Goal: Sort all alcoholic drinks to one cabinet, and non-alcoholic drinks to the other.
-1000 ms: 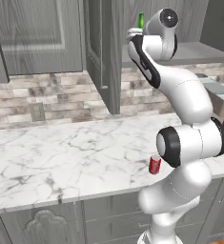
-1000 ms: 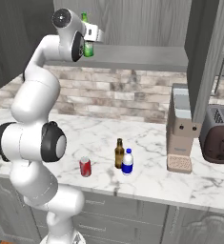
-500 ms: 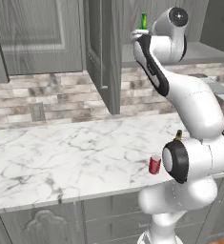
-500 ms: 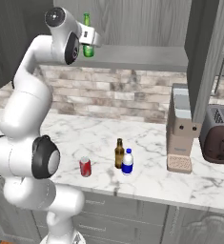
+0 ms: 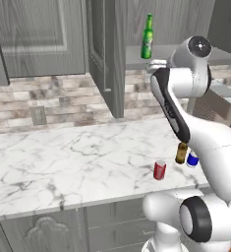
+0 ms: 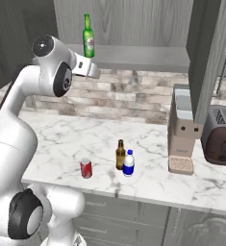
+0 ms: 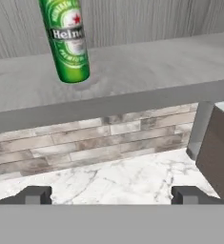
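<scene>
The green bottle [image 5: 147, 37] [image 6: 88, 36] stands upright on the open cabinet's shelf [image 7: 147, 62], free of any grip; in the hand view the green bottle [image 7: 66, 40] is at upper left. My gripper [image 7: 111, 195] [image 6: 93, 71] hangs open and empty just below and in front of the shelf's edge. Down on the counter stand the amber bottle [image 5: 181, 152] [image 6: 120, 154] and, touching or nearly touching it, the white bottle with a blue label [image 5: 192, 159] [image 6: 129, 163]. The red can [image 5: 159, 170] [image 6: 86, 168] stands a little apart from them, near the counter's front edge.
The marble counter [image 5: 63, 162] runs under the wall cabinets. An open cabinet door [image 5: 104, 54] juts out left of the shelf, and another door [image 6: 208, 57] hangs at the right. A coffee machine [image 6: 184, 134] and a toaster [image 6: 222, 141] stand at the counter's right.
My hand has drawn back and down from the green bottle, which stays standing on the shelf. The things on the counter have not moved.
</scene>
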Controlling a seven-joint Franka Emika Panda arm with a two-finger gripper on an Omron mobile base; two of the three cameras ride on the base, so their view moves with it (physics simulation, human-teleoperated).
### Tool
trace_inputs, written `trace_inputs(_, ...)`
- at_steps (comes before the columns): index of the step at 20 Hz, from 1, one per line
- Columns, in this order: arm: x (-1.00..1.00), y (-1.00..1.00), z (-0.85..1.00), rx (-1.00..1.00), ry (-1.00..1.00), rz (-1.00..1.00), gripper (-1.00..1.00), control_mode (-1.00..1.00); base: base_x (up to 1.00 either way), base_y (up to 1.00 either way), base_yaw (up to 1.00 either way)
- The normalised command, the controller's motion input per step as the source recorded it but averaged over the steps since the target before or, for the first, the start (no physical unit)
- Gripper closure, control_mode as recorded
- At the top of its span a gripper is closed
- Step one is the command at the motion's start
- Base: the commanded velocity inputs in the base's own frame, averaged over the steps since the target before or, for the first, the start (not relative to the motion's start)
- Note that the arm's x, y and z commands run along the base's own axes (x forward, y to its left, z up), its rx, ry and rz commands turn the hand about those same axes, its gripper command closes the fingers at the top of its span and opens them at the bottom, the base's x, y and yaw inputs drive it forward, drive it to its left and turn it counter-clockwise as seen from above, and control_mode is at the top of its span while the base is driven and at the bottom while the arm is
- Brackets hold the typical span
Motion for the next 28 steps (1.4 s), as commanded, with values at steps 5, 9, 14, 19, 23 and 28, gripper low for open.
trace_inputs(5, -0.93, -0.55, -0.58, 0.0, 0.11, -0.06, -1.0, -1.0, 0.0, 0.0, 0.0)
trace_inputs(9, -0.26, -0.56, -0.6, -0.12, 0.22, 0.0, -1.0, -1.0, 0.0, 0.0, 0.0)
trace_inputs(14, -0.02, -0.33, -0.6, -0.27, 0.27, 0.13, -1.0, -1.0, 0.0, 0.0, 0.0)
trace_inputs(19, 0.0, -0.01, -0.33, -0.34, 0.42, 0.28, -1.0, -1.0, 0.0, 0.0, 0.0)
trace_inputs(23, -0.03, -0.01, -0.22, -0.29, 0.56, 0.41, -1.0, -1.0, 0.0, 0.0, 0.0)
trace_inputs(28, -0.01, -0.04, -0.32, -0.26, 0.54, 0.42, -1.0, -1.0, 0.0, 0.0, 0.0)
